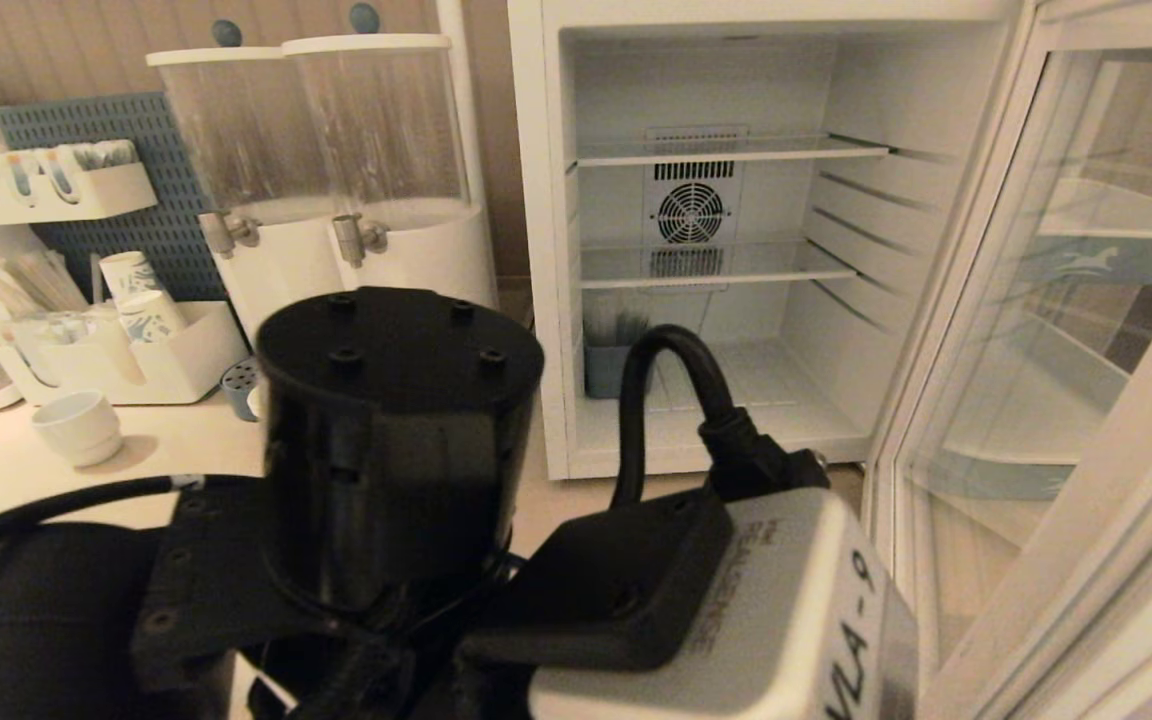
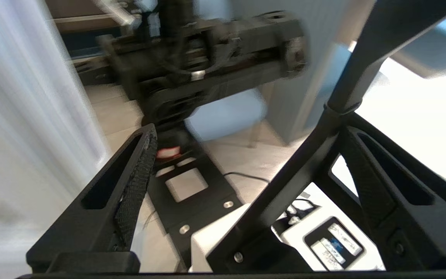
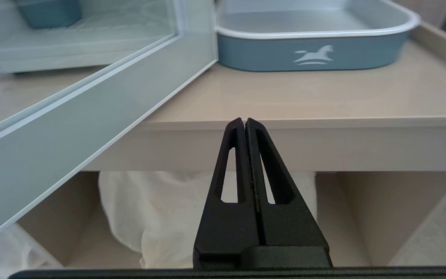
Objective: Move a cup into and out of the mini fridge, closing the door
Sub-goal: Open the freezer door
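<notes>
The mini fridge (image 1: 541,250) stands open on the counter. Its wire shelves are bare, and a blue-grey container (image 1: 604,368) sits on its floor. The door (image 1: 1086,570) is swung wide to the right, and its pale frame (image 3: 91,116) also crosses the right wrist view. The cup is on the counter. My left arm (image 1: 396,440) fills the foreground in front of the fridge. My left gripper (image 2: 248,128) is open with nothing in it and faces my own base and the floor. My right gripper (image 3: 245,120) is shut and empty, parked below the counter's front edge.
A twin drink dispenser (image 1: 336,170) stands left of the fridge. Patterned paper cups (image 1: 141,295) sit in a white organiser, with a squat white cup (image 1: 78,425) in front. A blue tray with a horse logo (image 3: 312,54) lies on the counter beyond the open door.
</notes>
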`<state>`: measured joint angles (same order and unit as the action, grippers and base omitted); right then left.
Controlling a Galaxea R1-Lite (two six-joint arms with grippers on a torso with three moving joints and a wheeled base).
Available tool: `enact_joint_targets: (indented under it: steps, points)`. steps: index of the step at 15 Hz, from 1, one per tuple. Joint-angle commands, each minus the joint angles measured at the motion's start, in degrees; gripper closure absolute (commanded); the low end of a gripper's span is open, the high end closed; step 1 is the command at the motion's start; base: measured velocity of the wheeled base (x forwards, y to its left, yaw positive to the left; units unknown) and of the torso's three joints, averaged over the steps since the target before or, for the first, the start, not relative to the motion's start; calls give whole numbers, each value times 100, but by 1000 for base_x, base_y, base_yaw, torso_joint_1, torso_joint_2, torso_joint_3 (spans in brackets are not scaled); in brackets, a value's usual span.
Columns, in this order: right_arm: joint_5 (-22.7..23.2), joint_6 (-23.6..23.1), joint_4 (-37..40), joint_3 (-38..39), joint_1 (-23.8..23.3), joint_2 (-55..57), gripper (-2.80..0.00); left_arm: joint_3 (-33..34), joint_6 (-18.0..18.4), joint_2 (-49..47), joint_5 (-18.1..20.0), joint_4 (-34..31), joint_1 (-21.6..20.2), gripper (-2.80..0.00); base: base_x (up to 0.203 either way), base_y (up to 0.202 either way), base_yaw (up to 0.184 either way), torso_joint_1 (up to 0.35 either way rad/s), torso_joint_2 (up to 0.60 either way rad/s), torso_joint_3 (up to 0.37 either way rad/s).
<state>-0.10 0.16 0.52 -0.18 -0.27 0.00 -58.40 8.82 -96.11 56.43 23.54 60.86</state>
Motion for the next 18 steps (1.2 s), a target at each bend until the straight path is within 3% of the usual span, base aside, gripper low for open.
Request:
enact_joint_targets:
  steps: [1,7,13,18]
  points:
    - [1,2,-8,1,0,0,0,-270,-37,-574,-506,177,25,-280,0,0,0,0,0,0]
    - [1,2,-8,1,0,0,0,-225,-262,-562,-631,202,614,-280,0,0,0,0,0,0]
    - [1,2,-8,1,0,9,0,-228,-311,-566,-977,237,1187,-280,0,0,0,0,0,0]
    - [1,2,-8,1,0,1,0,5,-286,-407,-985,254,1550,-280,0,0,0,0,0,0]
